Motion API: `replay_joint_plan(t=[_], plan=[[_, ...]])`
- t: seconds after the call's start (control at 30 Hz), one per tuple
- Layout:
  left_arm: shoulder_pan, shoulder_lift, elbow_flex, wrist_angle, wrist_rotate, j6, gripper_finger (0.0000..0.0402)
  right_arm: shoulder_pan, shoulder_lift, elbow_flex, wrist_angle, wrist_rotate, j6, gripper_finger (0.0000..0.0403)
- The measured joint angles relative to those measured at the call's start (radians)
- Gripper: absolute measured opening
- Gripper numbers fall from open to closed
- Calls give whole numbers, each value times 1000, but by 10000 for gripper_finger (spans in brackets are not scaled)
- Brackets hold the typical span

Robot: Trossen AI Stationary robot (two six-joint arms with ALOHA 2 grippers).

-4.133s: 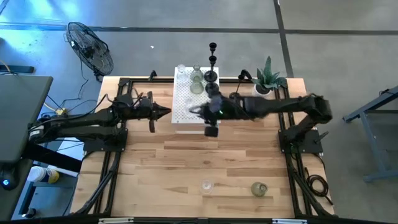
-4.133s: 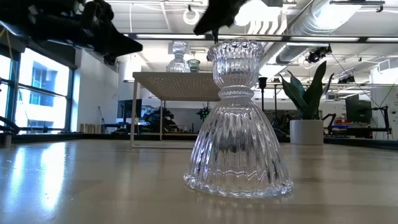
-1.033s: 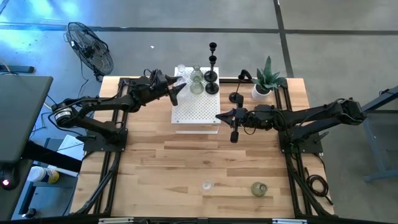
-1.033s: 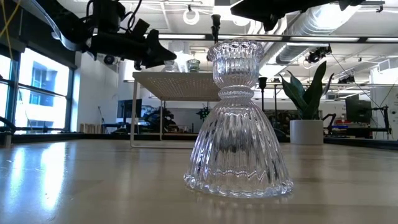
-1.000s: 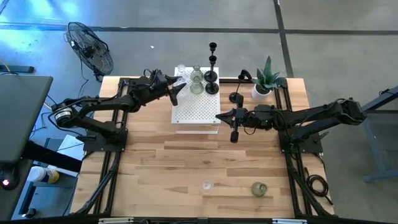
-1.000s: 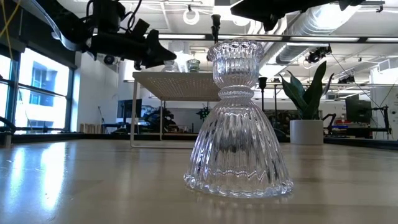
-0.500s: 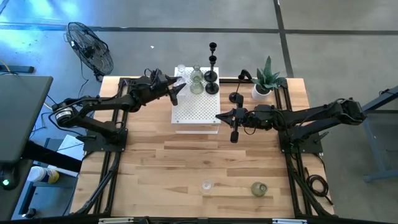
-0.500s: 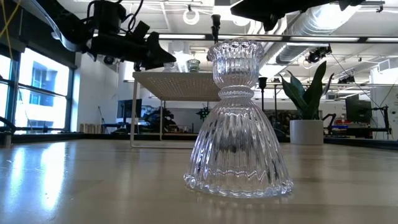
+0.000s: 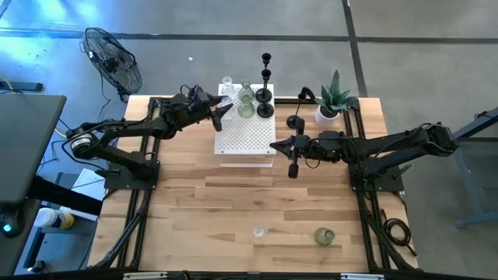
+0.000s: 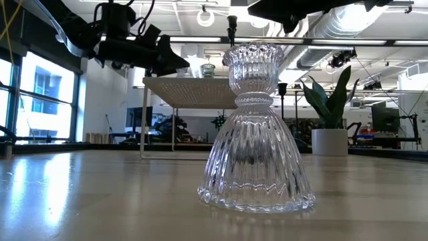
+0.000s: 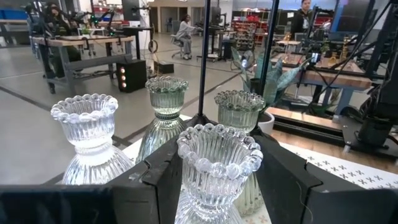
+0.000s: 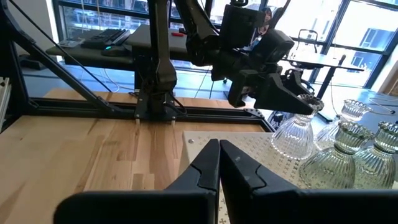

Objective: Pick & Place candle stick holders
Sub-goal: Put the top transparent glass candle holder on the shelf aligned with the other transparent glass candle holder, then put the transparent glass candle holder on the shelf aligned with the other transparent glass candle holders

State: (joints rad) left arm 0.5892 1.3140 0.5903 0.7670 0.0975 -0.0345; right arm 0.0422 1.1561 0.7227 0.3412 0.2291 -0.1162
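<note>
A white perforated box (image 9: 245, 138) at the far middle carries several clear and greenish glass holders (image 9: 246, 101) and two black stemmed holders (image 9: 264, 78). My left gripper (image 9: 224, 111) reaches over the box's far left corner and has its fingers around a clear glass holder with a beaded rim (image 11: 219, 155). My right gripper (image 9: 272, 145) is shut and empty beside the box's right edge. One black holder (image 9: 294, 122) stands on the table. A clear holder (image 9: 258, 231) and a greenish one (image 9: 324, 236) stand near the front edge. My left gripper has the clear holder between its two fingers (image 11: 165, 186), one on each side, just below its beaded cup (image 11: 214, 186). The fingers come from the table's left, nearly level (image 12: 298, 109). The holder stands upright with its foot (image 12: 297, 146) on the box top.
A spiky plant in a white pot (image 9: 334, 97) stands at the far right. Three other glass holders (image 11: 84, 130) (image 11: 239, 115) stand close around the one between my left gripper's fingers. Bare wood (image 9: 233, 194) lies in the table's middle. The front clear holder fills the low view (image 10: 257, 127).
</note>
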Motion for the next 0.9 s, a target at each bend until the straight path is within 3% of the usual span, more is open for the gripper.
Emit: replay_joint_plan(t=[0.4,0.7,0.9], plan=[[0,0,0,1,-27,3,175,0,0,0,0,0,0,2],[0,0,0,5,-48,4,250,0,0,0,0,0,0,1],[0,-56,0,-5,-40,61,261,0,0,0,-2,0,1,2]])
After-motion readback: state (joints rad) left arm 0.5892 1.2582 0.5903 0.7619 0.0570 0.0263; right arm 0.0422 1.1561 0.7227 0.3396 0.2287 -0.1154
